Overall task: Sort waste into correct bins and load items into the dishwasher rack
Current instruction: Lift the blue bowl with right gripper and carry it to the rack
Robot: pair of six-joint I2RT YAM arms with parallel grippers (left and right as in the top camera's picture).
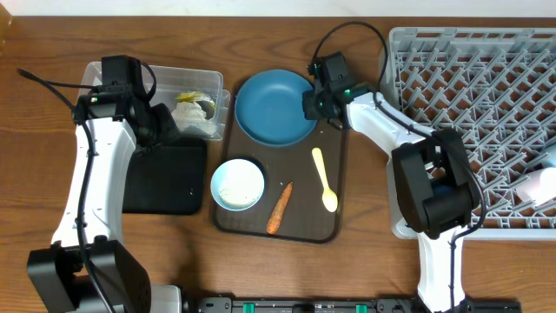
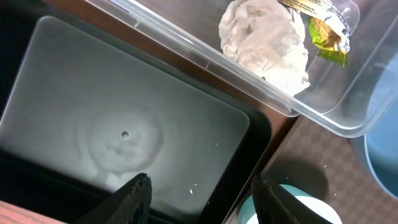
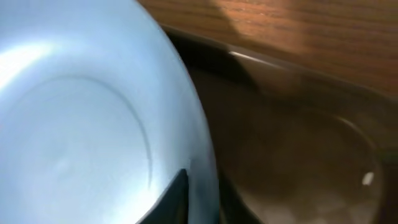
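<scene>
**Blue bowl pinched at the rim, bound for the rack**

We find the dark-blue bowl (image 1: 276, 107) sitting at the far end of the brown serving tray (image 1: 300, 209), with the dishwasher rack (image 1: 486, 78) off to its right. Our right claw (image 1: 314, 103) is closed narrow on the bowl's right rim. The wrist view shows one finger (image 3: 175, 194) lying inside the lip.

We judge the bowl stiff, smooth and rather heavy for a one-edge pinch. Its glossy wall is probably slippery, so it may swing or slide once lifted. A deep bite on the rim and a slow lift seem wise. We cannot tell plastic from ceramic, so we treat it as breakable.

Our left claw (image 2: 202, 202) hangs half-spread and empty over the black tray (image 2: 124, 124). Beside the tray, the clear tub (image 2: 205, 56) holds the crumpled wrappers (image 2: 267, 43).
</scene>
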